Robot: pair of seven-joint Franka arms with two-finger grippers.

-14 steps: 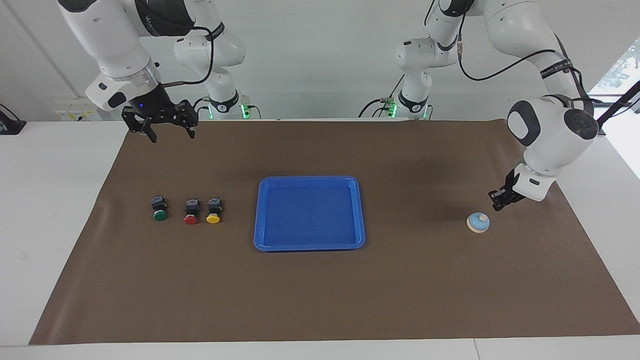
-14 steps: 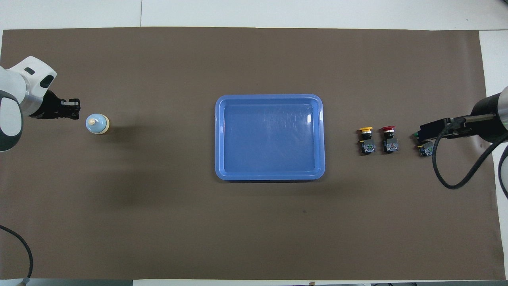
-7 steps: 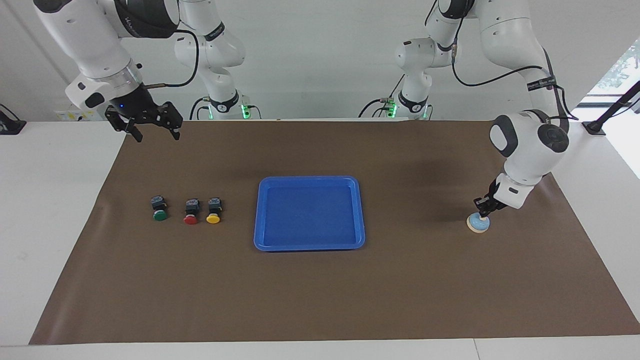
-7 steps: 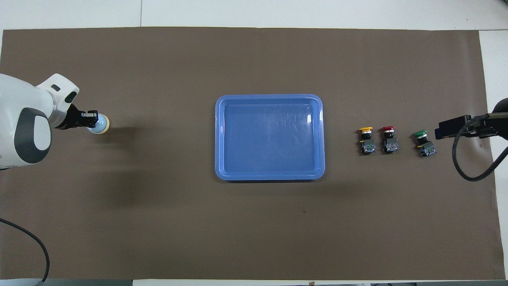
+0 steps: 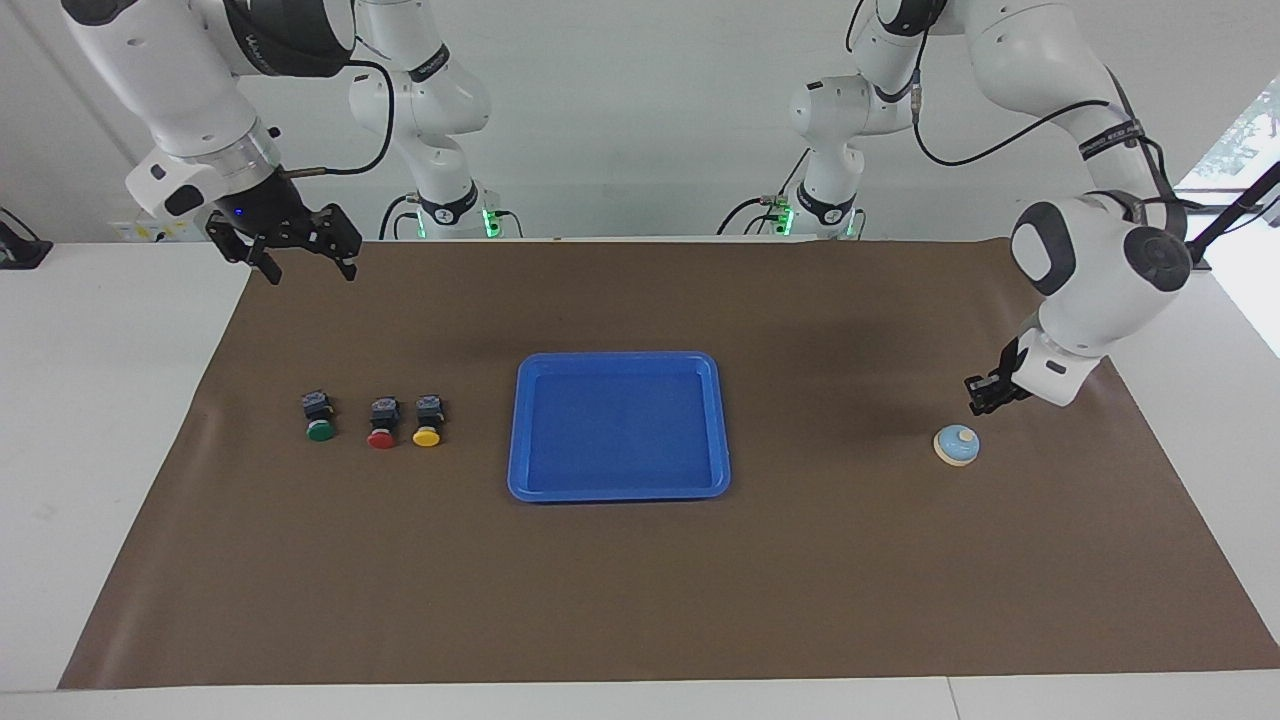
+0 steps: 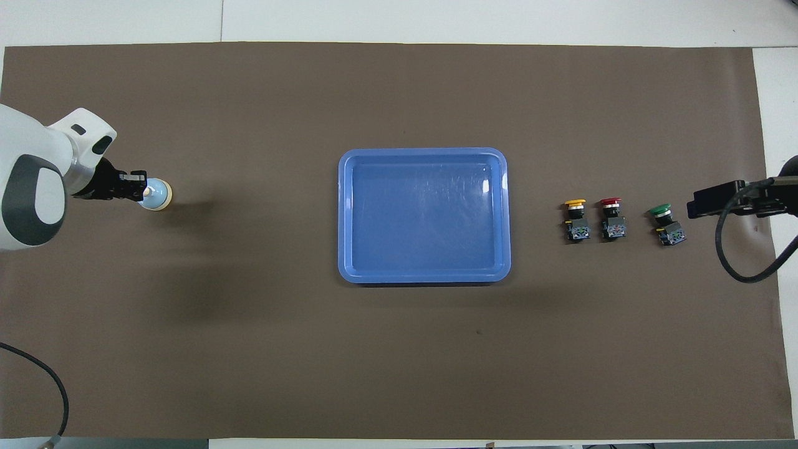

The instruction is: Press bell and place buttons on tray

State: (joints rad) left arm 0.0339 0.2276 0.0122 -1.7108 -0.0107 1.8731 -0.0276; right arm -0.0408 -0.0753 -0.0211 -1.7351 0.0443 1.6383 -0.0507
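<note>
The light-blue bell (image 5: 956, 445) (image 6: 157, 195) sits on the brown mat toward the left arm's end. My left gripper (image 5: 985, 398) (image 6: 133, 187) hangs just above it, lifted clear of its cream knob. Three buttons lie in a row toward the right arm's end: green (image 5: 319, 431) (image 6: 659, 210), red (image 5: 382, 437) (image 6: 610, 202), yellow (image 5: 426, 436) (image 6: 575, 202). The bright-blue tray (image 5: 618, 494) (image 6: 424, 278) lies mid-table with nothing in it. My right gripper (image 5: 310, 274) (image 6: 697, 207) is open and holds nothing, raised high over the mat's edge at the right arm's end.
A brown mat (image 5: 640, 600) covers most of the white table. A black cable (image 6: 742, 268) loops down from the right arm near the green button. Another cable (image 6: 37, 374) trails by the left arm.
The left gripper came down onto the bell's knob half a second ago and has now lifted off it. The right gripper drew back from over the green button and now holds still.
</note>
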